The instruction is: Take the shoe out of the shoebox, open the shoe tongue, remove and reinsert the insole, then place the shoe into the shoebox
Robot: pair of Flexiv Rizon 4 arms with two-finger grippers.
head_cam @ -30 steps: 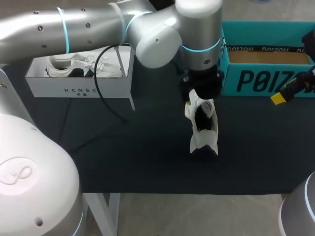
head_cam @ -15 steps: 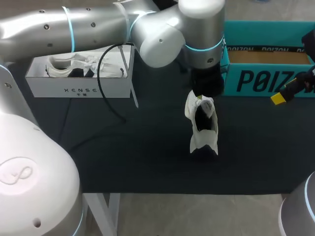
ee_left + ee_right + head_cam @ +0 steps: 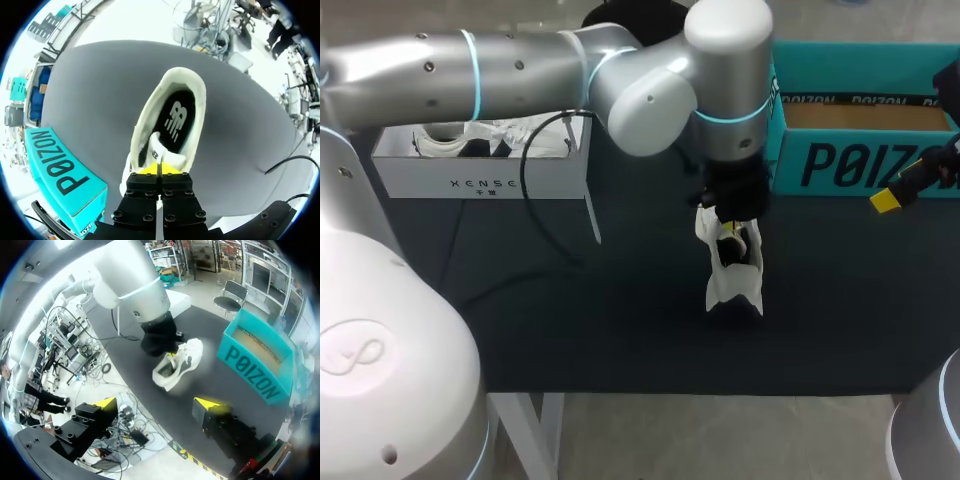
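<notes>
A white shoe (image 3: 732, 272) with a black insole (image 3: 177, 120) stands on the dark mat in front of the teal shoebox (image 3: 860, 160). My left gripper (image 3: 728, 232) comes down from above onto the front of the shoe's opening. Its yellow fingertips (image 3: 150, 170) are pressed together on the white tongue (image 3: 152, 149). My right gripper (image 3: 895, 195) hangs at the right edge in front of the shoebox, apart from the shoe. In the right wrist view it (image 3: 159, 405) is open and holds nothing, with the shoe (image 3: 177, 365) and the shoebox (image 3: 255, 360) ahead of it.
A white open box (image 3: 480, 182) holding another white shoe (image 3: 470, 135) stands at the back left. A black cable (image 3: 535, 205) trails from the left arm over the mat (image 3: 570, 320). The teal shoebox is open, its brown floor (image 3: 865, 117) showing.
My left gripper has come down onto the top of the shoe and gone from open to shut on the tongue. The shoe and my right gripper have stayed in place.
</notes>
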